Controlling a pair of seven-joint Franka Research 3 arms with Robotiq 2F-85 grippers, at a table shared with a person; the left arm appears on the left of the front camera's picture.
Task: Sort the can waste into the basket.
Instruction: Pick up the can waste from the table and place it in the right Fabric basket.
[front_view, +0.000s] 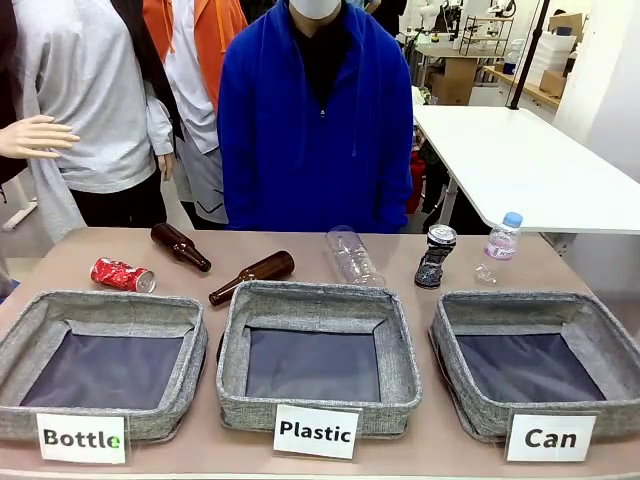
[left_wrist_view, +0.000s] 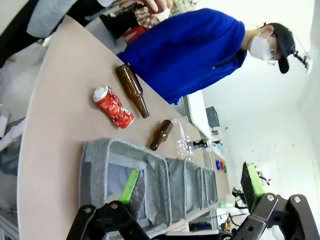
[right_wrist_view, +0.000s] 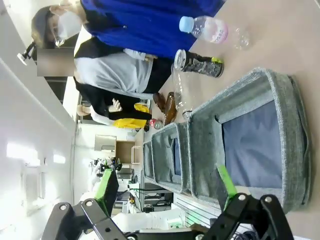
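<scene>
A crushed red can (front_view: 122, 275) lies at the far left of the table, behind the "Bottle" basket; my left wrist view shows this red can (left_wrist_view: 113, 106) well ahead of my left gripper (left_wrist_view: 192, 187), which is open and holds nothing. A crushed dark can (front_view: 435, 256) stands behind the grey "Can" basket (front_view: 600, 330) at the right. In the right wrist view my right gripper (right_wrist_view: 166, 186) is open and hangs near the front of that basket (right_wrist_view: 280, 85), with the dark can (right_wrist_view: 198, 64) beyond it. The basket holds nothing.
Two more grey baskets stand in the row, "Bottle" (front_view: 30, 320) and "Plastic" (front_view: 400, 350). Two brown glass bottles (front_view: 181, 246) (front_view: 252, 277) and one clear plastic bottle (front_view: 353, 257) (front_view: 499, 243) lie behind them; another clear plastic bottle stands behind the "Can" basket. A person in a blue top (front_view: 315, 130) stands at the far edge.
</scene>
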